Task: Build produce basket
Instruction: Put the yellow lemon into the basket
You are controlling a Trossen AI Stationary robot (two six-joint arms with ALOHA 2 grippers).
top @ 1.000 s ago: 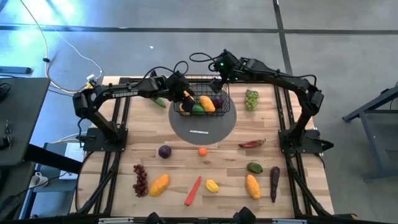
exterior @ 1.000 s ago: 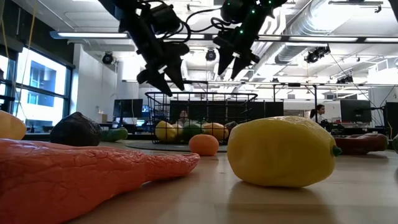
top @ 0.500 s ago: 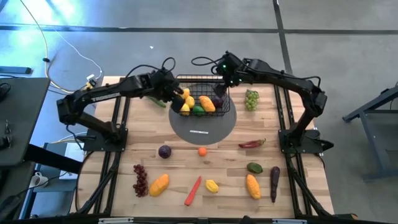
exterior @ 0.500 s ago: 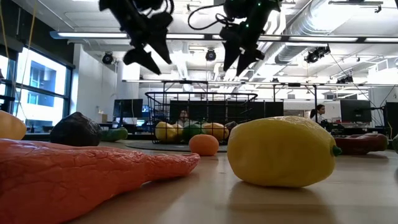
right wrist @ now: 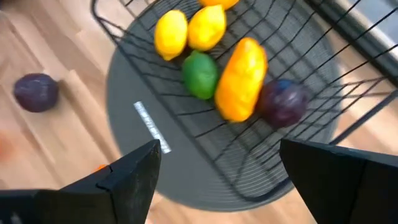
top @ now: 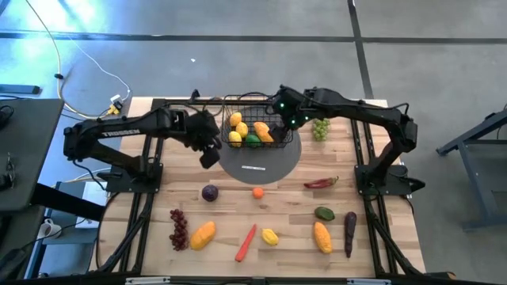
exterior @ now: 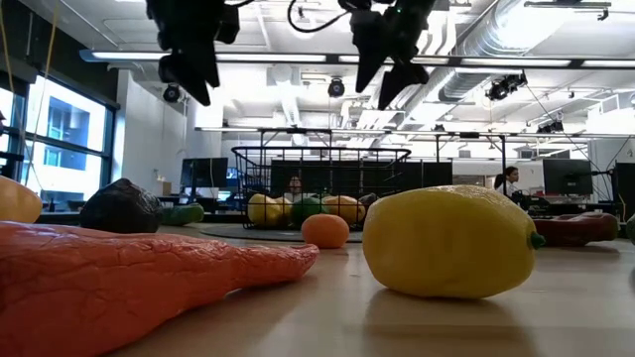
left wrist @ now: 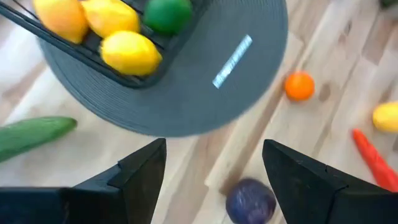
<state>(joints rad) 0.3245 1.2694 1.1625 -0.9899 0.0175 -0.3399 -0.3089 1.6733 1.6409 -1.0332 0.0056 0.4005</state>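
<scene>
A wooden table (top: 158, 198) is seen from above, with toy produce scattered across it and a black wire basket (top: 255, 119) set on a round grey mat (top: 261, 162) at about twelve o'clock. At the far left, near eight o'clock, dark red grapes (top: 179, 228) and an orange mango (top: 203, 233) are laid close together. The left gripper (top: 209, 150) is held above bare wood just beside the mat's nine o'clock edge, its fingers spread apart and nothing carried between them. A purple plum (top: 210, 192) is found slightly below it, toward the table's centre, and is judged the likeliest next pick. For a clean pick, the spread fingers would best be lowered straight over the plum and centred on its widest part, since a round toy may roll away if nudged off-centre. Inside the basket, three yellow fruits (right wrist: 186, 30), a green fruit (right wrist: 200, 74), an orange mango and a purple plum are already gathered. The right gripper (top: 291, 120) is held over the basket's three o'clock rim, fingers likewise parted and empty. Further right, green grapes (top: 320, 127) are placed near two o'clock and a red chili (top: 320, 183) near four o'clock.
</scene>
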